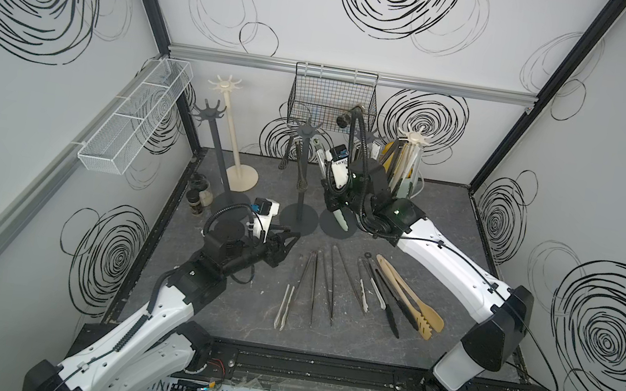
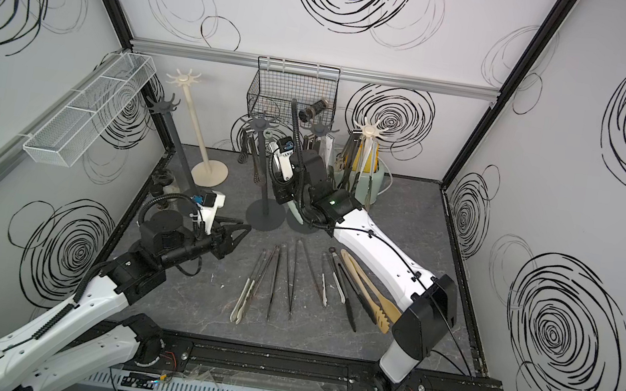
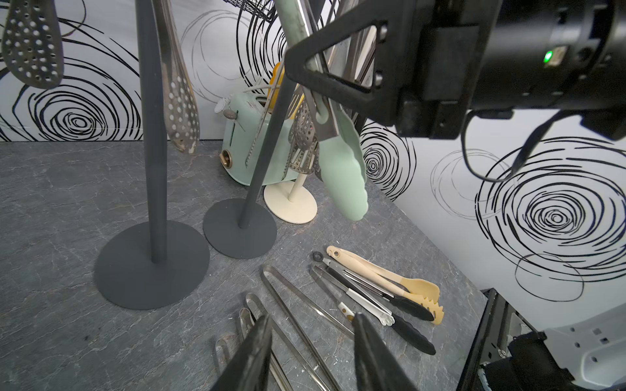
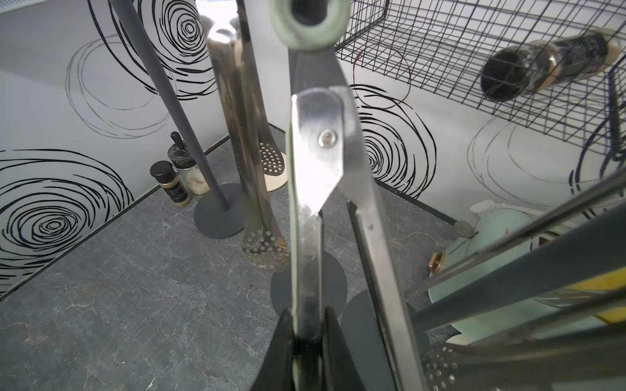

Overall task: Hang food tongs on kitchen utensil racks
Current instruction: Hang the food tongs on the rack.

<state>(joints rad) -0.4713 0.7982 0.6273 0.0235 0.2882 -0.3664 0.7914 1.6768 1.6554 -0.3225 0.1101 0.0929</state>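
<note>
Right end effector: clamped hard on one steel arm of the pale green tongs; the second arm stands free and splayed.
Tongs are held upright with the hanging ring uppermost. The green heads hang low over the base of the neighbouring dark rack, just beside the centre rack. Whether the ring is seated on a hook cannot be told, as that crown is hidden by the arm.

Left end effector: half open, nothing held, parked well above the desk in front of the centre rack.

Unhung stock: loose tongs and a wooden pair, laid flat on the desk in front of the centre rack.

Hazards, as judged:
- The hook may be missed, the crown being poorly seen.
- With one arm gripped, the tongs may be swivelled if the free arm is caught on hung tongs.
- A slim pole on a small round base may be tipped by a sideways push.
- The arm's cable may be snagged on the wire basket, behind and above the centre rack.

Clearance: room is tight beyond the centre rack, where racks, a toaster and hung tongs are packed together. Bare desk and an empty cream rack are found on the centre rack's opposite side.
</note>
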